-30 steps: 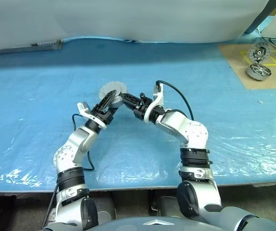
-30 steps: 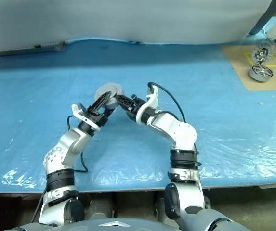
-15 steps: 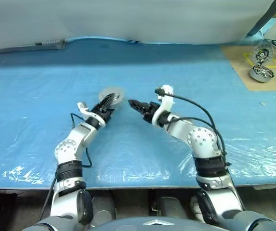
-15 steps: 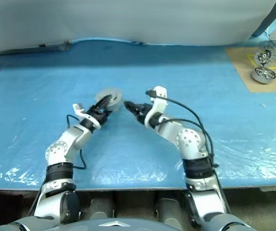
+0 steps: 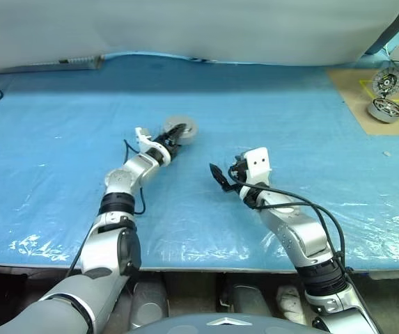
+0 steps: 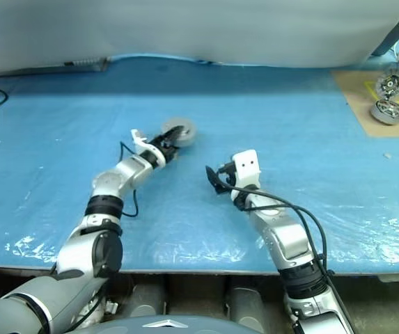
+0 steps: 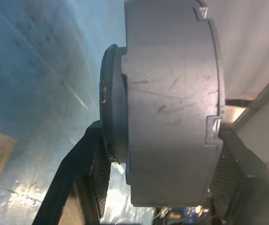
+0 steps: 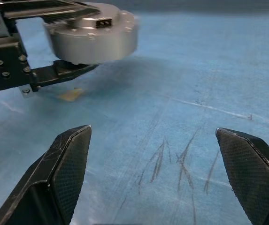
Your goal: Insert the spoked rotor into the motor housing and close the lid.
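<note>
From the head camera, the left gripper point(image 5: 175, 139) reached out over the blue table cover point(image 5: 60, 139), its two black fingers clamped on the motor housing point(image 5: 182, 130), a closed silvery drum held just above the cover. The right gripper point(image 5: 221, 177) sat well apart from it, nearer the robot, and its fingers stood spread with nothing between them. Far off at the table's right corner, on a brown board point(image 5: 366, 97), two more metal wheels point(image 5: 386, 94) lay close together.

From the left wrist, the motor housing point(image 7: 172, 108) loomed big and grey, pinched edge-on, one black finger point(image 7: 73, 178) on each of its flat faces. A dark ring stuck out of one face, and small notches showed along the other edge.

From the right wrist, the fingertips point(image 8: 64, 164) stood wide apart over bare blue cover, and beyond them the left gripper point(image 8: 26, 56) held the housing point(image 8: 94, 33) flat side up, a small connector on its top, clear of the sheet with its shadow beneath.
</note>
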Tool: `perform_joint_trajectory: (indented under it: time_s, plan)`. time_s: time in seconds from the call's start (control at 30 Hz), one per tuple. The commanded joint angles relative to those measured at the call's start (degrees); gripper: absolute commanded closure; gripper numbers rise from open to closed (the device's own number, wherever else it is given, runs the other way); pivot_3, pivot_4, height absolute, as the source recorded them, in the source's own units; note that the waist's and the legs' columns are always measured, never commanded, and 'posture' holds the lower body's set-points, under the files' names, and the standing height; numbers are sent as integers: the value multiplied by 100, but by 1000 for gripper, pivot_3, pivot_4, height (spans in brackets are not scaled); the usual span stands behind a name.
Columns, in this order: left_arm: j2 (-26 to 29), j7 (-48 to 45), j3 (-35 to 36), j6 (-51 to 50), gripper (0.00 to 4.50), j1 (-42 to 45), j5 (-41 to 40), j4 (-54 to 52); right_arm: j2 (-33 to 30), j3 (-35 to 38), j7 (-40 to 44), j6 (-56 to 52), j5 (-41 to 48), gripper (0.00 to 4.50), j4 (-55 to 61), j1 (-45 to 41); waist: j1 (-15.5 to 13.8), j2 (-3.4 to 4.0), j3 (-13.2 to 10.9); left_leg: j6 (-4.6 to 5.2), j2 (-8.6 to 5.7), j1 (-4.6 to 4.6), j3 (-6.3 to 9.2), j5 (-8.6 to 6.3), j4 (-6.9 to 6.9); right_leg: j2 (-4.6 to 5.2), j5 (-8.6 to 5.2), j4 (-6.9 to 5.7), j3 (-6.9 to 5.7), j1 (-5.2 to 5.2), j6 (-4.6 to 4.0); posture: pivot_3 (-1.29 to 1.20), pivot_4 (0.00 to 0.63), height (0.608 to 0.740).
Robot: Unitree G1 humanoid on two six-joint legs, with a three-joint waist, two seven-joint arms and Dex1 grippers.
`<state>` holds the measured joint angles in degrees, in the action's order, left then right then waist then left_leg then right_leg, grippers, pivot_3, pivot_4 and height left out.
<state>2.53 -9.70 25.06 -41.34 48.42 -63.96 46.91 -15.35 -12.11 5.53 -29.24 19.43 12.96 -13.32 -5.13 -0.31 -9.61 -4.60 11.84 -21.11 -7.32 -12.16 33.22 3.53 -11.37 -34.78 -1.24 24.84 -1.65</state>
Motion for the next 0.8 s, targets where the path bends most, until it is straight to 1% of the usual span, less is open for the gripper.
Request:
perform_joint_trajectory:
  time_s: [0.03, 0.13, 0.2, 0.33, 0.4, 0.5, 0.63, 0.7, 0.73, 0.8]
  plan:
    - [102, -305, 17, 6, 2125, 345, 382, 374, 103, 2, 116, 130, -246, 0, 209, 15, 22, 0, 0, 0, 0, -2, 1, 0, 0, 0, 0, 0, 0, 0, 0, 0, 150, 740]
    - [196, -364, 56, 14, 2125, 358, 698, 648, 167, 35, 194, 100, -378, 0, 207, 21, 60, -1, 0, 1, -1, -7, 6, 0, 0, 0, 1, 0, -3, -1, -1, 0, 150, 740]
    - [295, -353, 84, -65, 1374, 264, 847, 651, 190, 51, 242, 80, -455, 0, 180, 11, 76, 0, 0, 1, 0, -3, 10, 0, 0, 0, 1, 1, -6, -16, -2, 0, 150, 740]
    - [492, -307, 92, -520, 58, -129, 985, 162, 235, 60, 346, 31, -582, 0, 175, 11, 120, 0, 0, 1, 1, 37, 10, -1, 0, 2, -1, 2, -6, -58, -5, 0, 150, 740]
    - [581, -237, 96, -826, 23, -442, 971, -328, 252, 65, 409, 16, -618, 0, 203, 25, 129, 2, 1, 1, 2, 52, 10, -1, -1, 1, -3, 1, -6, -70, -9, 0, 150, 740]
    - [788, -163, -17, -1398, 23, -1104, 969, -1339, 264, 69, 513, 11, -661, 0, 237, 49, 142, 3, 2, 1, 5, 65, 9, -1, -2, -1, -6, -4, -5, -77, -21, 0, 150, 740]
    - [1269, -566, -842, -1790, 23, -2038, 1413, -2761, 264, 103, 640, 52, -698, 0, 292, 119, 162, 11, 6, 2, 9, 91, 7, -1, -13, -3, -28, -6, -4, -91, -56, 0, 150, 740]
    - [1526, -906, -1263, -1643, 23, -2424, 1642, -3423, 229, 132, 708, 107, -718, 0, 367, 207, 154, 15, 9, 3, 9, 102, 6, -2, -15, -2, -31, -4, -5, -100, -57, 0, 150, 740]
    - [1708, -1197, -1609, -1234, 23, -2643, 1971, -3813, 194, 159, 744, 154, -729, 0, 432, 286, 151, 17, 10, 3, 9, 104, 6, -2, -16, -2, -32, -4, -4, -102, -58, 0, 150, 740]
    - [1894, -1629, -2042, -396, 23, -2908, 2512, -4280, 144, 224, 798, 234, -747, 0, 556, 451, 137, 19, 11, 4, 9, 105, 5, -3, -21, -1, -37, 4, -4, -106, -50, 0, 150, 740]
